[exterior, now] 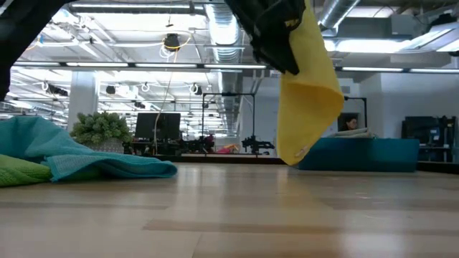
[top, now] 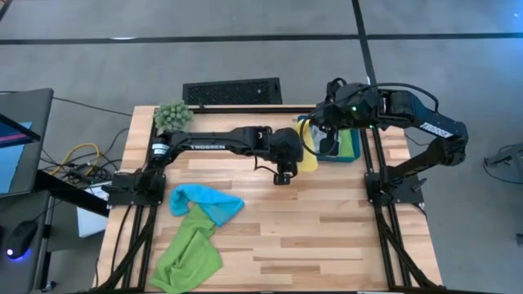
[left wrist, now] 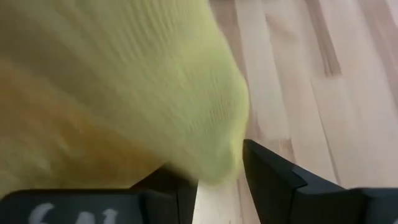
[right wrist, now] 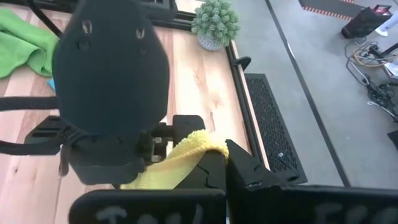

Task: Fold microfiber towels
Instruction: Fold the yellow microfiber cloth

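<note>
Both arms were at the yellow towel (top: 308, 155) when I looked, the right one holding it up off the wooden table (top: 327, 237) so it hung like a little flag with its bottom corner just clear of the boards. The left gripper (top: 283, 175) had its jaws partway apart and not yet closed on the cloth, on the side of the yellow towel facing the plant ball (top: 172, 116). The right gripper (right wrist: 217, 163) was pinched almost fully closed on the towel's top edge, on the far side from the left one. Just past the yellow towel, away from the plant ball, sat a dark teal bin with cloths in it near the table edge. Two other towels were lying crumpled well away from the yellow towel, toward the near left part of the table: a light blue towel (top: 204, 200) draped partly over a lime green towel (top: 189, 253).
</note>
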Controlling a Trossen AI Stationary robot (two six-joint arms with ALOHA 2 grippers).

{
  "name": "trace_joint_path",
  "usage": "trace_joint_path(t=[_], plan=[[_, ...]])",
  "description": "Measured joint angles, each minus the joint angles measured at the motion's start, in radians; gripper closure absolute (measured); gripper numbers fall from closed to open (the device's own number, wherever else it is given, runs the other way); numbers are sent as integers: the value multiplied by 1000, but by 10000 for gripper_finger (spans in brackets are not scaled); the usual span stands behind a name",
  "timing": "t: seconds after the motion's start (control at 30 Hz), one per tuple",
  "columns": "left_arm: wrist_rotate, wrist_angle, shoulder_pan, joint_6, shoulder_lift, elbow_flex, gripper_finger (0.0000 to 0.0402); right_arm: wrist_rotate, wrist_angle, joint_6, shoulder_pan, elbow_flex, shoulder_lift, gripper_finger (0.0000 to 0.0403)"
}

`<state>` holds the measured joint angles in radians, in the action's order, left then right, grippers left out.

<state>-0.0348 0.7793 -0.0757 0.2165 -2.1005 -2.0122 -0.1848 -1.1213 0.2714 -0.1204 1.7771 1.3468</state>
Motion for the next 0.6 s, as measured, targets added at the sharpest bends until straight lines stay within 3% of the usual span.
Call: trace_joint_path(t=[0.2,0.4,0.6], plan=[[19,0,0,6,-12,0,308,0,0,1,0,0,0,395],[30,-4,0,2,-14,0,388,0,0,2,0,0,0,395],[29,-9,-5,-20,-14,0,399,0,0,2,0,0,0,395]])
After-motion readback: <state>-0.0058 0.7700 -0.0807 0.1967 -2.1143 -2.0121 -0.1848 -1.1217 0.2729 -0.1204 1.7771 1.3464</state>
